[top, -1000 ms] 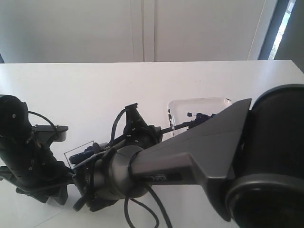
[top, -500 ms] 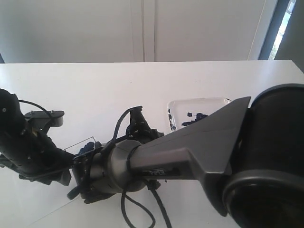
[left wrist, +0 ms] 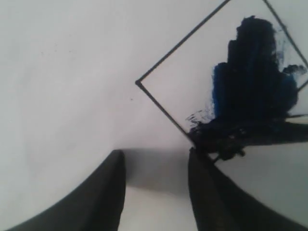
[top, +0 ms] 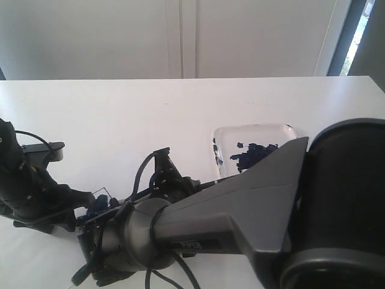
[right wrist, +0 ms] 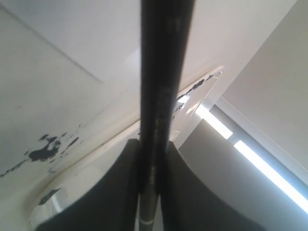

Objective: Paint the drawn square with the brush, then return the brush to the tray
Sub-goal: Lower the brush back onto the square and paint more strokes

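right arm (top: 240, 211) filled the exterior foreground; the tray's (top: 255, 127) near edge and most of the drawn square (left wrist: 211, 57) were hidden behind it. tray was seen on the white table (top: 120, 114), right of centre, with dark blue paint blobs (top: 252, 150) inside. square lay just beside the left gripper (left wrist: 155, 153), cut off by the frame, roughly half smeared dark blue. the brush (right wrist: 161, 86) was clamped in the right gripper (right wrist: 153, 154), tip unseen. left jaws were spread, nothing between.

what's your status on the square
Right gripper shut on the brush. Left gripper open, beside the drawn square. Square partly blue. No obstruction seen.
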`<state>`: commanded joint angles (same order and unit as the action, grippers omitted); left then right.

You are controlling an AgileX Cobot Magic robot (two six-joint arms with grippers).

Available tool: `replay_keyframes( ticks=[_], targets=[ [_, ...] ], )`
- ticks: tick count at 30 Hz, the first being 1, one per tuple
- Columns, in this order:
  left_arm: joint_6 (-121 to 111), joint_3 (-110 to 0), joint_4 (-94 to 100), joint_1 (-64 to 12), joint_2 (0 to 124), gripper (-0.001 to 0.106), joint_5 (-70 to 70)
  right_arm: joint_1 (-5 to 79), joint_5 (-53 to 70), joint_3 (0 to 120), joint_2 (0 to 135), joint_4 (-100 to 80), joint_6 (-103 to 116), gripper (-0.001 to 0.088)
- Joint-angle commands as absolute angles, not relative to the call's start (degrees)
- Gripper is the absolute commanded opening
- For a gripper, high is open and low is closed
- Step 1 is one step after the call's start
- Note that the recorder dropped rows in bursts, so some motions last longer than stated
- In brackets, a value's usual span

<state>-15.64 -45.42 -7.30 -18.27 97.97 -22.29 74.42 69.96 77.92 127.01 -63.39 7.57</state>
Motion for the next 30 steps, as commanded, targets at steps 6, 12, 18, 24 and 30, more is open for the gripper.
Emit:
replay_keyframes(
  ticks=[6,12,18,24,30],
  targets=[
    [-15.35,-45.29,-5.13,-18.27,98.1,0.048,-25.87,73.58,69.96,77.92,126.75,-63.89,6.75,0.0],
    [-14.28,-45.3,-5.54,-18.27,98.1,0.048,-26.16,72.96,69.96,78.05,126.75,-67.72,6.16,0.0],
    [-9.31,-45.3,-11.59,-18.4,97.99,0.048,-25.39,70.95,69.96,82.92,126.75,-68.77,5.1,0.0],
    [-2.67,-45.07,-18.39,-18.4,92.17,0.048,-26.45,70.22,69.96,83.91,130.21,-68.42,3.17,0.0],
    [-4.66,-41.73,-18.39,-18.4,90.26,0.048,-24.39,70.22,69.96,83.91,131.05,-67.38,3.17,0.0]
  ],
)
